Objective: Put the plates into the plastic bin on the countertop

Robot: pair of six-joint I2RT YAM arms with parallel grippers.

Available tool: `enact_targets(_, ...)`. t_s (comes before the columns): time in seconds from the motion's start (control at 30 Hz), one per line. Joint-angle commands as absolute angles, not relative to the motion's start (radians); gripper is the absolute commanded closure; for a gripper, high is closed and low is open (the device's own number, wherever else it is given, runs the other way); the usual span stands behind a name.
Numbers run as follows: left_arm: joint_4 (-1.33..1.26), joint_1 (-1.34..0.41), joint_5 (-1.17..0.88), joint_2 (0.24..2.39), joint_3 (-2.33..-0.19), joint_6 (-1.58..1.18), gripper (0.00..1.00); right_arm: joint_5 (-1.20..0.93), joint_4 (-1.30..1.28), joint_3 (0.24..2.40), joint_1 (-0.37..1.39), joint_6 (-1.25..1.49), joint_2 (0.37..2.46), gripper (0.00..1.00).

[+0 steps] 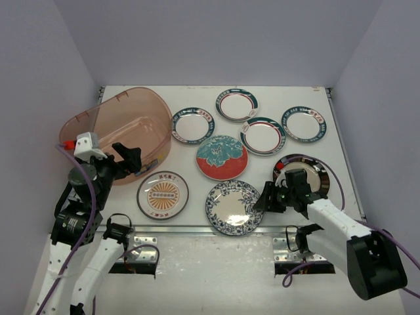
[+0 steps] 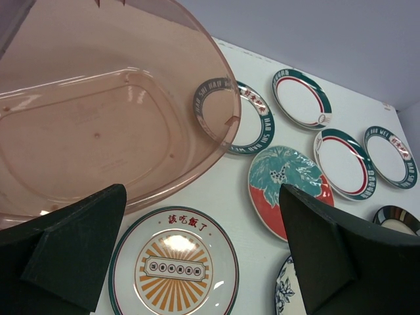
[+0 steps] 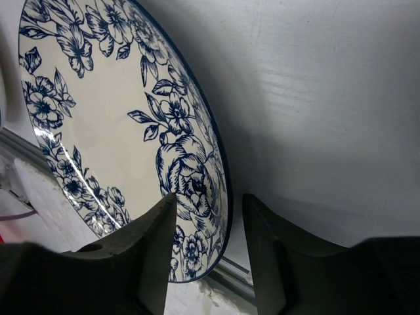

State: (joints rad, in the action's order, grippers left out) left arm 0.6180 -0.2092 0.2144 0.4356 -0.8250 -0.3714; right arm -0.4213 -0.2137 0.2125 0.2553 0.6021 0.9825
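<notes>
The plastic bin [image 1: 125,128] stands empty at the far left of the countertop [image 1: 190,174]; its inside shows in the left wrist view [image 2: 85,125]. All plates lie on the countertop: several small white teal-rimmed ones [image 1: 193,126] [image 1: 237,105] [image 1: 262,136], the red-teal floral [image 1: 222,157], the orange-centred [image 1: 163,195] and the blue-white [image 1: 234,207]. The dark-rimmed one [image 1: 315,172] is partly under my right arm. My left gripper [image 1: 133,159] [image 2: 200,195] is open and empty, above the bin's near edge and the orange-centred plate [image 2: 174,266]. My right gripper [image 1: 268,197] [image 3: 209,200] is open astride the blue-white plate's [image 3: 98,111] right rim.
A metal rail [image 1: 197,230] [image 3: 236,270] runs along the countertop's front edge, just below the blue-white plate. Grey walls close in the left, back and right sides. The plates lie close together across the middle and right.
</notes>
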Motion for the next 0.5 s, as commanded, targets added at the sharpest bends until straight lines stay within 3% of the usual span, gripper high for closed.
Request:
enact_targets(0.0, 0.565, -0.215, 0.194, 0.411, -0.827, -0.360, 0.00, -0.498, -0.117, 0.178, 0.219, 0.629, 1.020, 0.59)
enact_targets(0.13, 0.565, -0.215, 0.180, 0.410, -0.828, -0.359, 0.00, -0.495, -0.071, 0.159, 0.213, 0.650, 1.057, 0.73)
enact_targets(0.27, 0.565, -0.216, 0.141, 0.418, -0.836, -0.350, 0.00, -0.498, -0.018, 0.134, 0.202, 0.666, 1.086, 0.99)
enact_targets(0.47, 0.555, -0.215, -0.085, 0.490, -0.824, -0.365, 0.00, -0.472, -0.053, 0.160, 0.199, 0.719, 0.853, 1.00)
